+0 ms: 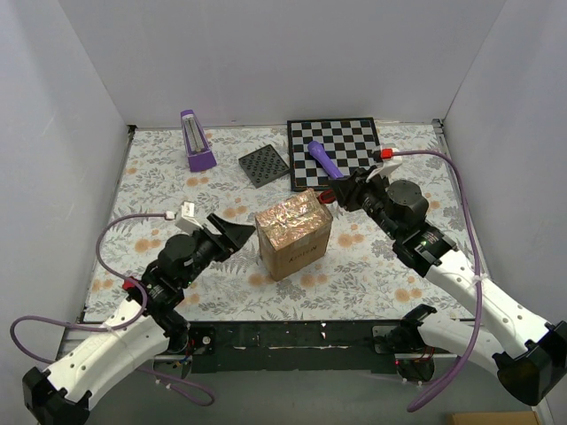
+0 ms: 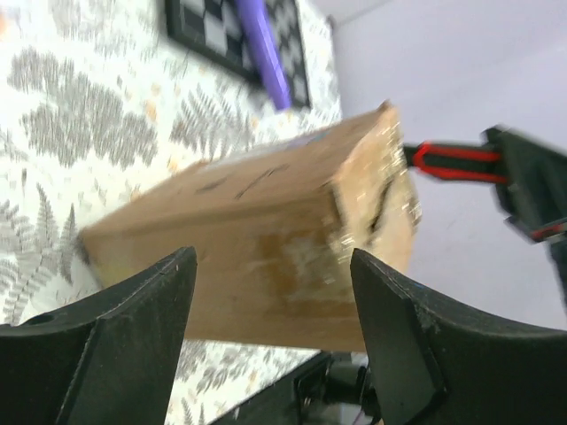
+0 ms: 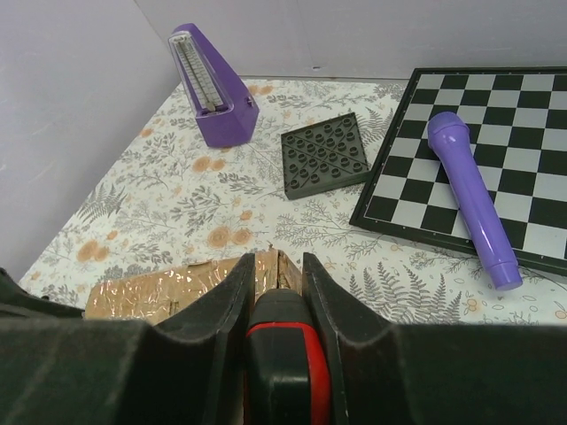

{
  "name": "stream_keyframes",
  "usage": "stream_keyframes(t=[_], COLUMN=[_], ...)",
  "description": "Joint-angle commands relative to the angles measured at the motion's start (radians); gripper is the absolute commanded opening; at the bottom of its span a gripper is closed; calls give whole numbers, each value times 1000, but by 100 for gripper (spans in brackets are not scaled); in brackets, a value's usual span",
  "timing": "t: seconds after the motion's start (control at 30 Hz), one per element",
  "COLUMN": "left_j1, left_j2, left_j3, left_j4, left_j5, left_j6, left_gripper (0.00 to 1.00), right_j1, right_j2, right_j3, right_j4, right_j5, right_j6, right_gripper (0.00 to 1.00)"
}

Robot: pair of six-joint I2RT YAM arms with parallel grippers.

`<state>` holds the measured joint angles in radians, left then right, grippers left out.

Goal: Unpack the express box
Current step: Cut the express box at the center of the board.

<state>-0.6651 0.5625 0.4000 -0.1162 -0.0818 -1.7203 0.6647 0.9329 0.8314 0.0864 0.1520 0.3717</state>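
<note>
The express box (image 1: pixel 294 233), a brown cardboard cube with glossy tape over its top, stands in the middle of the table. My left gripper (image 1: pixel 243 235) is just left of it, open. In the left wrist view the box (image 2: pixel 266 230) lies beyond the spread fingers (image 2: pixel 182 274), not between them. My right gripper (image 1: pixel 342 193) hovers at the box's far right top corner, shut on a red-and-black cutter (image 3: pixel 285 350). The right wrist view has the gripper (image 3: pixel 277 264) right over the taped top edge (image 3: pixel 159 292). The cutter's tip is hidden.
A black-and-white chessboard (image 1: pixel 345 142) lies behind the box with a purple microphone-like stick (image 1: pixel 324 160) on it. A dark studded plate (image 1: pixel 264 166) and a purple metronome (image 1: pixel 197 142) sit at the back left. White walls close in three sides.
</note>
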Motion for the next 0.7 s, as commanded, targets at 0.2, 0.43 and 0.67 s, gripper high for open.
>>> stream_keyframes(t=[0.2,0.43,0.67], left_j1=[5,168,206], left_j2=[54,513,718], left_j3=[196,509,643], left_j4=[137,174,66], left_j5=[-159,429,750], left_j6=[381,525,735], left_gripper=[92,98,97], right_j1=[12,12,10], right_j2=[-2,23,53], right_j3=[60,130,166], right_j4=[-120,-204,-247], right_j5=[-71,-108,-144], right_j6=[-134,-171,-200], right_gripper=[1,1,1])
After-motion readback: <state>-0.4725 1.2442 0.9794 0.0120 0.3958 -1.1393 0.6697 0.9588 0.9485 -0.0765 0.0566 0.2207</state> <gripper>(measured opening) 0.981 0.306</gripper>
